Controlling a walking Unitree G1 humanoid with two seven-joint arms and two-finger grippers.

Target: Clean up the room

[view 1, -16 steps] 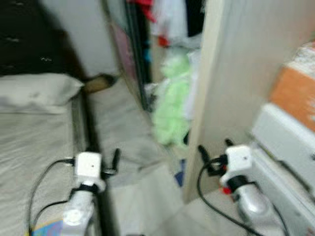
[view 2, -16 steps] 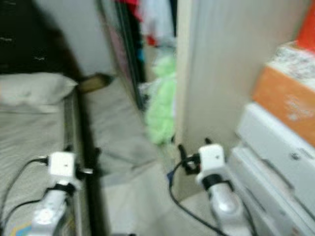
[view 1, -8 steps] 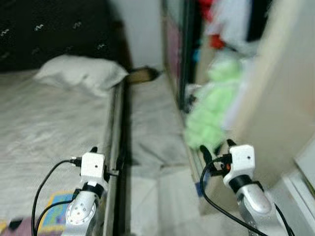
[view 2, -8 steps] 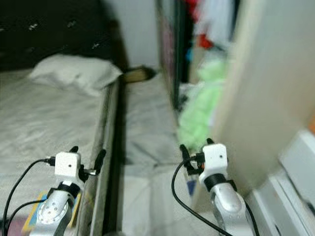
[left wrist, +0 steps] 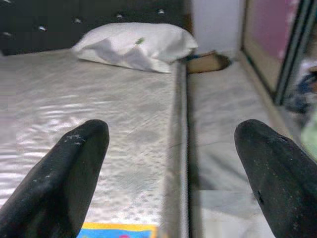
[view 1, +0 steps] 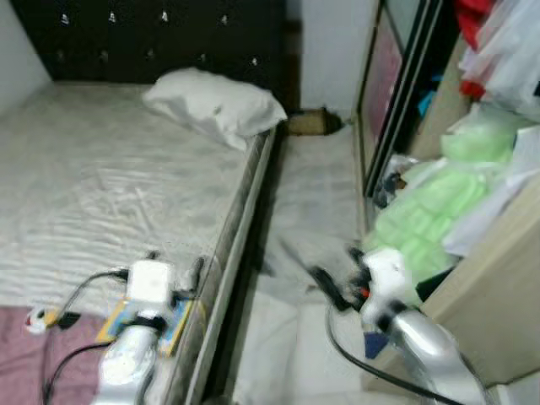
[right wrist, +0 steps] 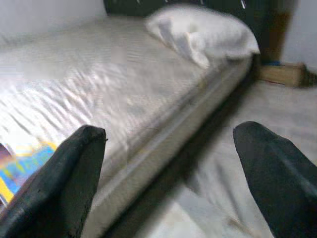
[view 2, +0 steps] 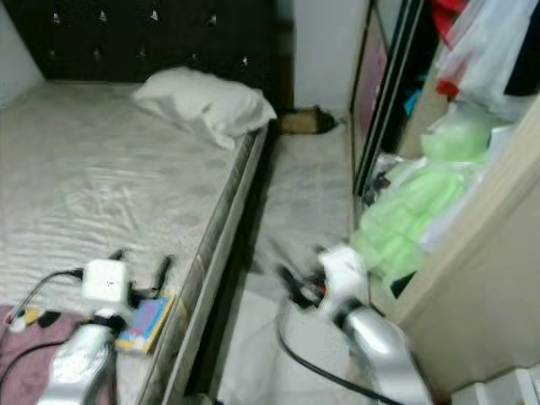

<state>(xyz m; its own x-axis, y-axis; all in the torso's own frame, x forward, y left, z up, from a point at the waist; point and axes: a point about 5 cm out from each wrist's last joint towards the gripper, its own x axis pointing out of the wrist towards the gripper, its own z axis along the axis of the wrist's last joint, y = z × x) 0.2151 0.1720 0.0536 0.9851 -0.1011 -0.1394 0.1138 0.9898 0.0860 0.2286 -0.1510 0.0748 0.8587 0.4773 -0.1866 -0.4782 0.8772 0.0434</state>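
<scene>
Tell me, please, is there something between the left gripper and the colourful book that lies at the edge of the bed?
Nothing visible stands in the way. The left gripper is open and empty above the mattress, and the colourful book lies flat just beneath and beside it, near the bed's edge. Only the arm's own cable runs nearby, off to the other side.

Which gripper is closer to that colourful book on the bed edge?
Left. The left gripper hangs over the bed right beside the colourful book; the right gripper is across the bed frame, over the floor strip.
</scene>
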